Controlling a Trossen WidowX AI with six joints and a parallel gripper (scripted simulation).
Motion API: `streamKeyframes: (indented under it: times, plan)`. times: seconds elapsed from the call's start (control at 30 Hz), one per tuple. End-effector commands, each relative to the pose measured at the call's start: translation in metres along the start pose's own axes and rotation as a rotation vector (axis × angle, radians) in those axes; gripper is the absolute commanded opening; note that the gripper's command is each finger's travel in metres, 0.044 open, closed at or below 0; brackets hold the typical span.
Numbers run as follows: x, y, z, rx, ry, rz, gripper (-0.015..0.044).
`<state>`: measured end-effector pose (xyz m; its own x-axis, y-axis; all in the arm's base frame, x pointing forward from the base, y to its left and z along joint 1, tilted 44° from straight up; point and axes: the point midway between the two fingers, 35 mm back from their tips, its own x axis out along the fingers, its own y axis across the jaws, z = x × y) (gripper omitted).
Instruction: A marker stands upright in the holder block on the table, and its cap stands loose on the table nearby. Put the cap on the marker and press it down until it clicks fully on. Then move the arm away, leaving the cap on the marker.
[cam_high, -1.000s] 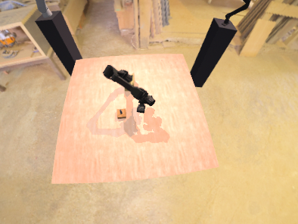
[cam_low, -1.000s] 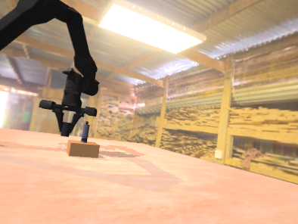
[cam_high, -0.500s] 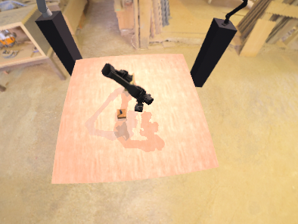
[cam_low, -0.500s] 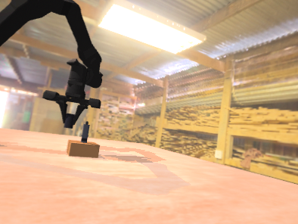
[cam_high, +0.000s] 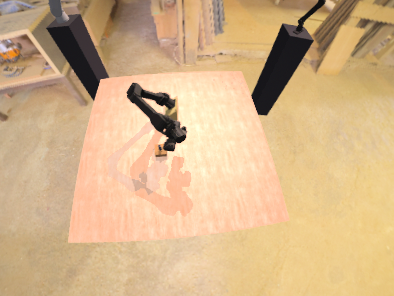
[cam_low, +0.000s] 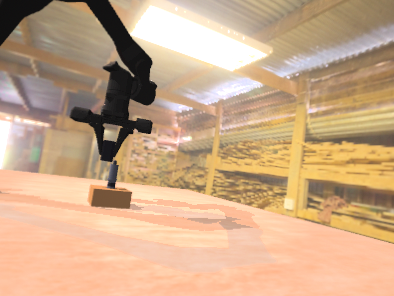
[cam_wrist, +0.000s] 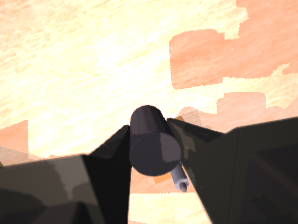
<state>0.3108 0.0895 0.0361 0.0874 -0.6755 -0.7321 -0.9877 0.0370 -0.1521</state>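
Note:
The orange-brown holder block (cam_high: 161, 154) (cam_low: 109, 198) stands on the table, and the marker (cam_low: 113, 175) (cam_wrist: 180, 180) stands upright in it, its tip bare. My gripper (cam_low: 107, 151) (cam_wrist: 148, 127) is shut on the dark cap (cam_low: 107, 148) (cam_wrist: 155, 152). It holds the cap upright, clear of the table, a little above the marker's tip. In the exterior view the cap is slightly left of the marker. In the wrist view the marker's tip shows beyond the cap, to its lower right, so the two are not in line. The block is mostly hidden there.
The pink wooden table top (cam_high: 235, 150) (cam_low: 310, 260) bears shadows of the arm. A tan block (cam_high: 172, 110) is by the arm's base. Two tall dark pillars (cam_high: 75, 47) (cam_high: 281, 65) stand at the table's far corners.

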Motion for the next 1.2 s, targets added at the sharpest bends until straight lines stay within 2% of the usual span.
streamKeyframes:
  times: [0.0,0.4,1.17]
  plan:
    - [-0.008,-0.01,-0.02,0.004,-0.001,-0.01,0.0]
    - [-0.023,-0.028,-0.083,0.006,0.01,-0.011,0.0]
    - [0.001,-0.029,-0.083,0.006,0.01,-0.011,0.0]
